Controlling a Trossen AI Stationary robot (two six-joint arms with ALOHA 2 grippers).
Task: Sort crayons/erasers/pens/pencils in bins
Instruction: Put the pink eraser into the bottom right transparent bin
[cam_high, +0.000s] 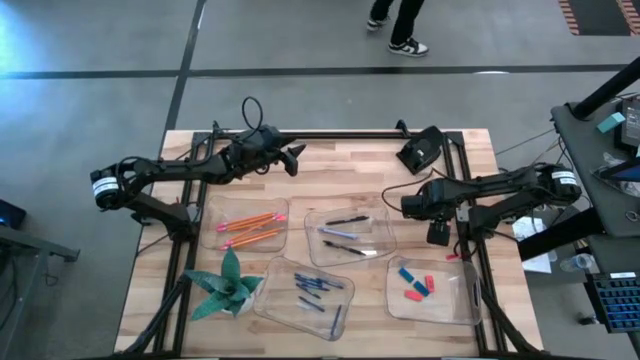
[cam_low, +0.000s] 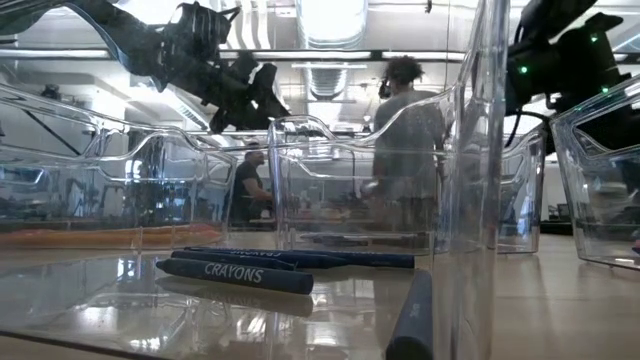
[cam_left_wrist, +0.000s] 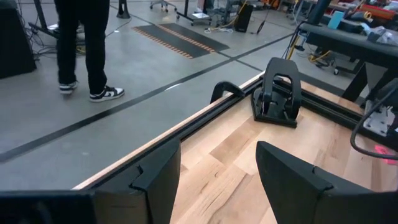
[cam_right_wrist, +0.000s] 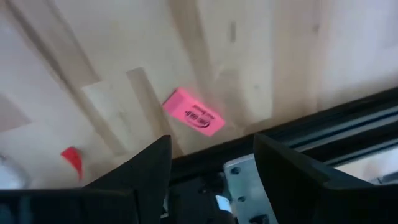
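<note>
While the right gripper (cam_high: 438, 236) hangs with its two dark fingers spread and empty above the bare wood, a small pink block eraser (cam_right_wrist: 193, 111) lies loose on the table just ahead of those fingers, close to the black frame rail (cam_right_wrist: 323, 121); just beside the gripper sits the clear plastic bin (cam_high: 455, 300) holding blue and red erasers (cam_high: 418, 285); farther off, a bin holds the thin orange pencils (cam_high: 250, 229); the left gripper (cam_high: 292, 157) waits near the table's far edge, fingers apart, grasping nothing.
</note>
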